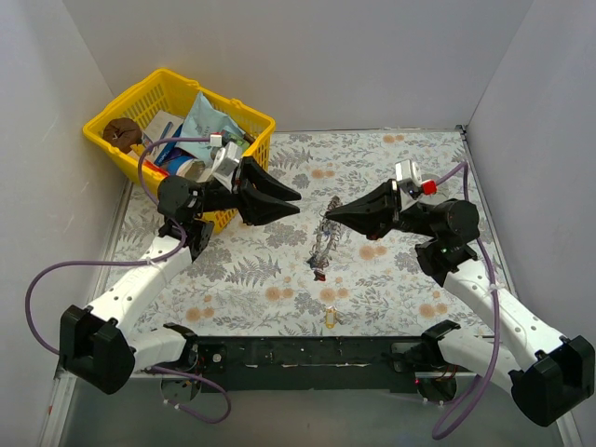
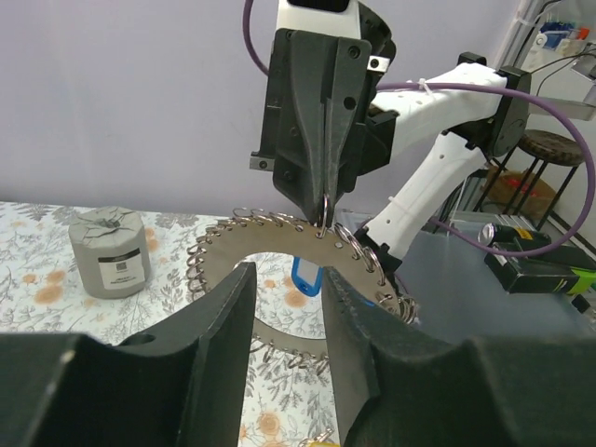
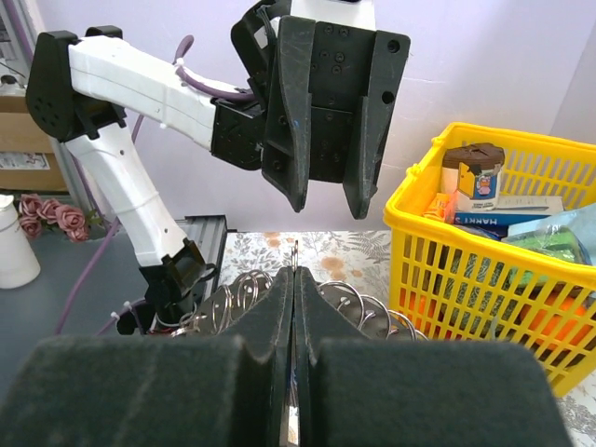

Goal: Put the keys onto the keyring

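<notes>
The keyring (image 1: 324, 244), a flat silvery ring with small wire loops round its rim, hangs in the air well above the table's middle. My right gripper (image 1: 328, 215) is shut on one thin loop at its top rim, seen from the left wrist as black fingers (image 2: 312, 140) pinching above the arc of the keyring (image 2: 270, 235). My left gripper (image 1: 298, 204) hovers just left of it, open and empty. A blue key (image 2: 304, 279) hangs through the ring's open centre, beyond the left fingertips. A yellow key (image 1: 330, 319) lies on the cloth nearer the bases.
A yellow basket (image 1: 104, 122) full of packets stands at the back left, right behind the left arm. A grey round cylinder (image 2: 112, 251) sits on the flowered cloth left of the ring. White walls close in both sides.
</notes>
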You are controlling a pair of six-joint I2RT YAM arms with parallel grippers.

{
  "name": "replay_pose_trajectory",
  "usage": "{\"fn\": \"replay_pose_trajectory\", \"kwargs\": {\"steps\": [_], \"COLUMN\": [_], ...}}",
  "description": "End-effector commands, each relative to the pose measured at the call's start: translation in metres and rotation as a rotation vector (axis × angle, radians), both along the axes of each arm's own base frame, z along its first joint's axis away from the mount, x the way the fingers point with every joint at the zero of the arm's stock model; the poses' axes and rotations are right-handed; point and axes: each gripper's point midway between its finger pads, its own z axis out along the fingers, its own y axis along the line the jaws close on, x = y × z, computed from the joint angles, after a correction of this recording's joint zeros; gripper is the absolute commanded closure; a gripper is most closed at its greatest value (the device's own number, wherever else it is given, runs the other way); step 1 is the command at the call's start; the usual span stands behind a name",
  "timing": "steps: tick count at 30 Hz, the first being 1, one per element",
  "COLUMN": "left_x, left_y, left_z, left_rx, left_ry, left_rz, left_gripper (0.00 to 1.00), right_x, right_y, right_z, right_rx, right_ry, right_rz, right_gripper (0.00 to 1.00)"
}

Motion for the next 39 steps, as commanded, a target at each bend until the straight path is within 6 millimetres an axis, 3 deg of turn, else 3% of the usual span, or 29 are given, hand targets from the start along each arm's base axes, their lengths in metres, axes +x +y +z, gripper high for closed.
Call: {"fn": "replay_pose_trajectory", "kwargs": {"steps": [1, 7, 17, 23, 27, 39], "left_x": [-0.012, -0.015, -0.011, -0.012, -0.014, -0.007], "left_y": [0.0, -0.027, -0.041, -0.046, -0.048, -0.045], "left_z": [0.016, 0.012, 0.009, 0.009, 0.007, 0.011], "left_rx": [-0.058, -0.033, -0.025, -0.019, -0.013, 0.009], "left_ry": [-0.007, -0.001, 0.004, -0.01, -0.013, -0.065], "left_rz": [-0.031, -0.049, -0.039, -0.046, -0.052, 0.028], "left_gripper": [0.68, 0.69, 0.71, 0.84, 1.0, 1.0], "right_x": [-0.007, -0.005, -0.004, -0.003, -0.003, -0.002], "right_y": [-0.003, -0.003, -0.003, -0.003, -0.003, -0.005], "right_z": [0.017, 0.016, 0.013, 0.014, 0.014, 0.013], "right_rx": [0.053, 0.05, 0.048, 0.05, 0.048, 0.049], "right_ry": [-0.059, -0.043, -0.039, -0.04, -0.04, -0.036], "right_rz": [0.022, 0.015, 0.006, 0.002, 0.002, -0.016], "right_gripper": [0.99, 0.99, 0.99, 0.99, 0.99, 0.99]}}
